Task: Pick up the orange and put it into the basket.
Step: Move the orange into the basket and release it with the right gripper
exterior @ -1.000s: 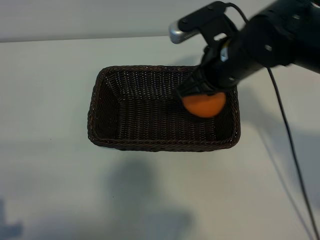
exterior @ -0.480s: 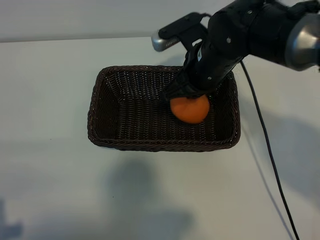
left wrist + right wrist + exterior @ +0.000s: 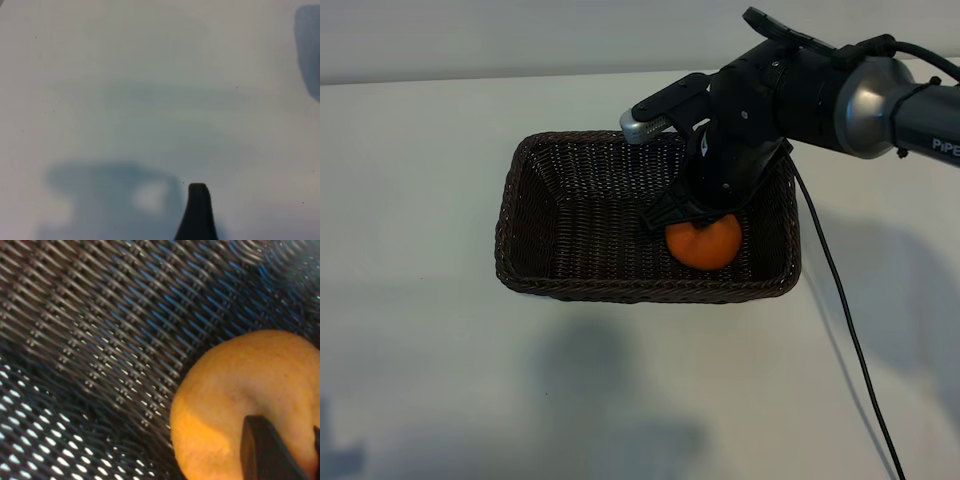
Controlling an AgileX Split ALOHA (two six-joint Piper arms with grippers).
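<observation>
The dark brown woven basket (image 3: pixel 506 228) sits mid-table in the exterior view. My right gripper (image 3: pixel 696 214) reaches down into its right half and is shut on the orange (image 3: pixel 705 246), which hangs low near the basket's front wall. Whether the orange touches the basket floor, I cannot tell. In the right wrist view the orange (image 3: pixel 235 400) fills the corner over the weave (image 3: pixel 100 315), with one dark finger (image 3: pixel 265 450) pressed on it. The left arm is outside the exterior view. Its wrist view shows one dark finger (image 3: pixel 198 210) over bare white table, with nothing held.
The right arm's black cable (image 3: pixel 840 310) trails across the white table to the right of the basket. Soft shadows lie on the table in front of the basket.
The right arm has swung left and lowered, carrying the orange from above the right rim down into the basket. The left gripper's view is unchanged.
</observation>
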